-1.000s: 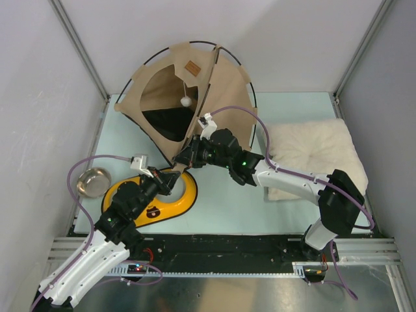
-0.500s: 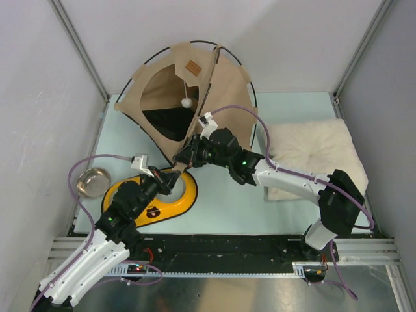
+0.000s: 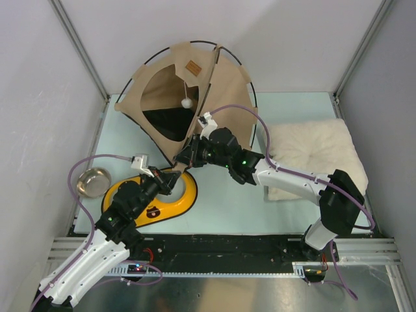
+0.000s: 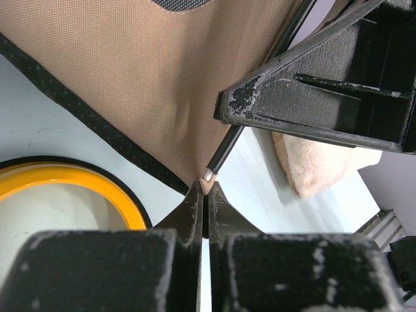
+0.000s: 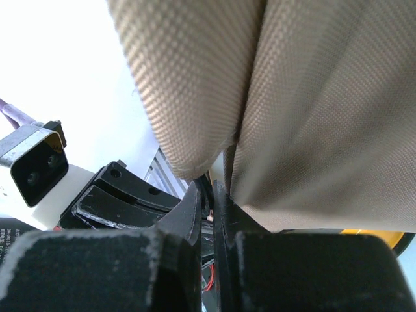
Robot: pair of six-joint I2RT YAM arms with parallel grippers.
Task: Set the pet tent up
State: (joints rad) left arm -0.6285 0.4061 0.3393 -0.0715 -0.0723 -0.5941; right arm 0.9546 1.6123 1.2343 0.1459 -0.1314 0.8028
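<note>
No movement this past second: left hand (image 4: 206, 193) stays pinched shut on the near corner of the tan fabric black-poled teepee tent (image 3: 227, 84), standing back-left on the tabletop (image 3: 227, 208); right hand (image 5: 212, 190) stays clamped on its pole edge. Pole-seating looks stalled.

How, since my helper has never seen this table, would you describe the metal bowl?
Start at the big tan tent at the back, then come forward to the yellow feeder before it. The bowl sits just left of the feeder, by the left wall: the only shiny silver thing there.
</note>
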